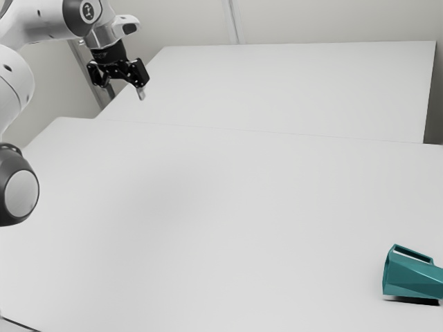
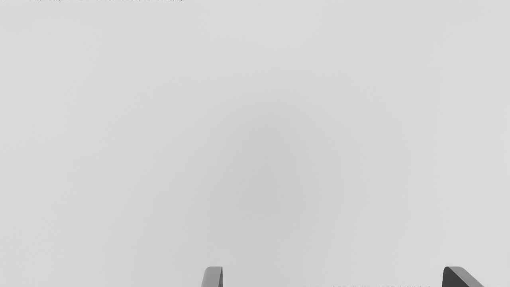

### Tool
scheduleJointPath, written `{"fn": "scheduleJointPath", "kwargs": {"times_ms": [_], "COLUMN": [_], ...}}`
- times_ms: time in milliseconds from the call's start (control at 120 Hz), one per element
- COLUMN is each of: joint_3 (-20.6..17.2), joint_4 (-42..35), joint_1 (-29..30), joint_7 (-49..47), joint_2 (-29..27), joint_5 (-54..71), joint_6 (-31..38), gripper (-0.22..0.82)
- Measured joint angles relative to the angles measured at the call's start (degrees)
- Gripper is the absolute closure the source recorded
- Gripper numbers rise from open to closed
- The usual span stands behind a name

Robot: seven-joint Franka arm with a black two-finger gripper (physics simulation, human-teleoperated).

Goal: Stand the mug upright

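Observation:
High in the exterior view's upper left, the black gripper [image 1: 124,83] hangs above the table, far from the mug. A teal, faceted mug [image 1: 412,277] lies tipped over on the table near the exterior view's lower right corner, partly cut off by the picture's edge. Its wide end faces the exterior view's left. In the wrist view the gripper [image 2: 332,277] is open, its two fingertips wide apart with nothing between them, over bare white tabletop.
The white tabletop [image 1: 208,207] stretches from beneath the arm to the mug. Behind it is another white surface [image 1: 297,86], with pale walls beyond. The arm's links take up the exterior view's left edge.

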Motion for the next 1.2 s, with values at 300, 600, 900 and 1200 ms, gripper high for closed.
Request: {"fn": "scheduleJointPath", "kwargs": {"times_ms": [300,600,900,1200], "joint_3": [-1.6,-6.2,-12.7,-16.0], "joint_4": [-6.2,-38.1,-53.4,-57.1], "joint_1": [-0.4,-8.9,-14.4,-22.7], "joint_7": [0.3,0.2,1.4,7.0], "joint_2": [-2.7,-19.5,-25.1,-20.1], "joint_5": [-3.9,-18.9,-33.6,-53.1], "joint_6": [0.9,13.7,24.9,33.1], "gripper": [0.00,0.00,0.00,0.00]}}
